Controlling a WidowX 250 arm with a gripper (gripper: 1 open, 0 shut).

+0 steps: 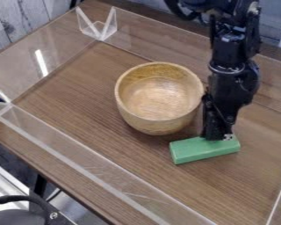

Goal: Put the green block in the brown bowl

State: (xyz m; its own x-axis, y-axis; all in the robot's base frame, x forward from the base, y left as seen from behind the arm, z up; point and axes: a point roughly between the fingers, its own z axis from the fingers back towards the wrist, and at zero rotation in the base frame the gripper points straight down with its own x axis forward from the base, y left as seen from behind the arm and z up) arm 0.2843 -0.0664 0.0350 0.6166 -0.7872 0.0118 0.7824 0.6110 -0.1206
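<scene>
The table (73, 97) spreads wide and woody under everything, clear walls standing round its edges. The arm comes straight down from above on the far right, black and upright. Just to the left of the gripper sits the brown bowl (161, 97), round, thick-walled, and there's nothing in it at all. So the main job isn't done. Right underneath the gripper (217, 134) lies the green block (205, 148), flat on the wood, its near end sticking out toward the front and left of the tool, close beside the bowl's rim but not in it. The fingers are down at the block's far end but not gripping it, I'd say, though the contact itself is hard to make out from here. By my reckoning the grab, the lift, the short carry left over the rim and the drop are all to come.
</scene>
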